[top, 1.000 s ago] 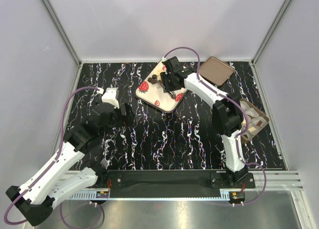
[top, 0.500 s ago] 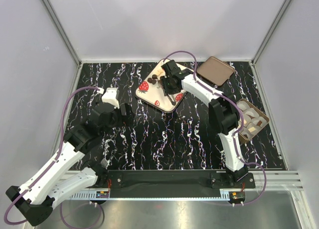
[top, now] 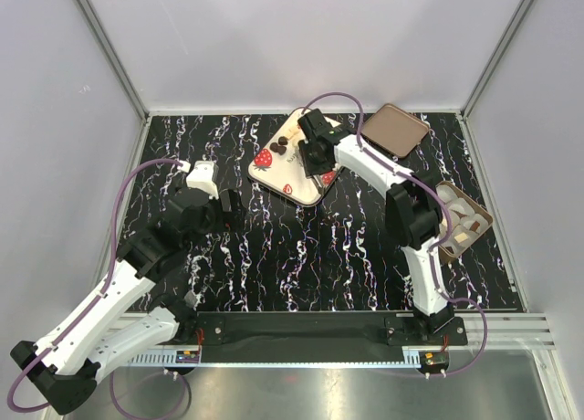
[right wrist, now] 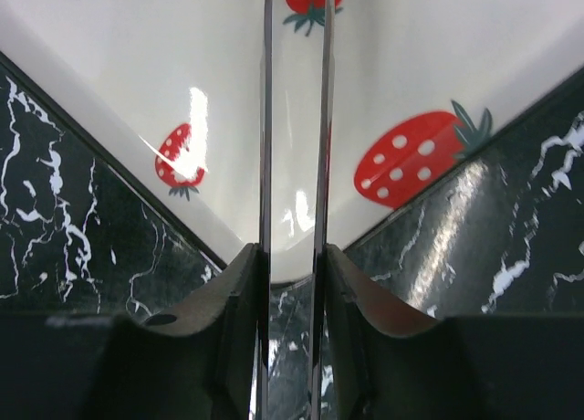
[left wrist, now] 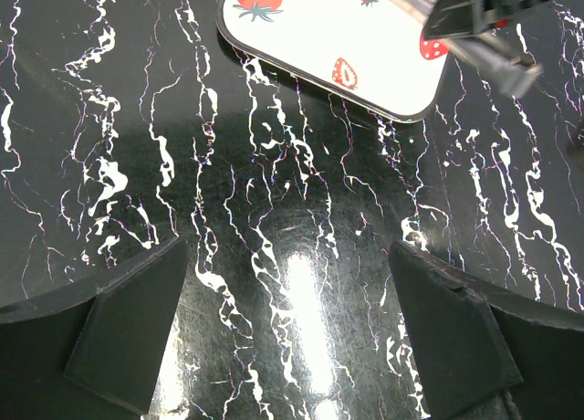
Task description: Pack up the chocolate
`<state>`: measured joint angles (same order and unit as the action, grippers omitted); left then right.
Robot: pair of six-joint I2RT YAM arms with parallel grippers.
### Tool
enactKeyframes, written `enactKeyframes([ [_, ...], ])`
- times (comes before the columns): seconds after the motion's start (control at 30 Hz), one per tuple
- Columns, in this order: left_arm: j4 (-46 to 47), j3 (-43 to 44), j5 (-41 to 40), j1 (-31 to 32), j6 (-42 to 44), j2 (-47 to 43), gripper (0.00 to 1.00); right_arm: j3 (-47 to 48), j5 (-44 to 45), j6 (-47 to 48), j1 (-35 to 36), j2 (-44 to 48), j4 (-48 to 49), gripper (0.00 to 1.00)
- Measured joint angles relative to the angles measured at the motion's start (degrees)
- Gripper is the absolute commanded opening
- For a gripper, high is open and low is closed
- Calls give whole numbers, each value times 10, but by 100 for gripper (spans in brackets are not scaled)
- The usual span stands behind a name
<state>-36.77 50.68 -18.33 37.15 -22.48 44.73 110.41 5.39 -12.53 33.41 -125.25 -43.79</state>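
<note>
**Top view:** the chocolate (top: 282, 147), a few small dark pieces, lies on the far-left part of the strawberry tray (top: 278, 172). The right gripper (top: 306, 160) hangs over the tray just beside them. The pieces are probably light, stiff, smooth and easily scuffed, so pinch one gently across its sides.

**Left wrist:** the left gripper (left wrist: 292, 338) gapes empty, short of the tray's near edge.

**Right wrist:** thin blades stand narrowly parted above the tray. The tips are out of frame, so any hold cannot be told.

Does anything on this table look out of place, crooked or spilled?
Nothing is spilled or broken. The cream strawberry-printed tray lies turned diagonally to the edges of the black marbled table, and the brown rounded-square lid to its right is also askew. The brown compartment box sits close to the table's right edge.
</note>
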Motion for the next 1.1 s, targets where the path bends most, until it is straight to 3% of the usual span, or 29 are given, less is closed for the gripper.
enactKeyframes([
  [0.33, 0, 0, 1, 0, 0, 0, 99, -83, 50, -34, -27, 189, -48, 32],
  [0.63, 3, 0, 16, 0, 0, -2, 99, -264, 89, -80, -203, 372, -105, 31],
  [0.77, 5, 0, 25, 0, 0, -15, 99, -294, 118, -98, -238, 437, -138, 31],
  [1.1, 9, 0, 51, 0, -3, -27, 99, -363, 121, -132, -334, 484, -163, 32],
])
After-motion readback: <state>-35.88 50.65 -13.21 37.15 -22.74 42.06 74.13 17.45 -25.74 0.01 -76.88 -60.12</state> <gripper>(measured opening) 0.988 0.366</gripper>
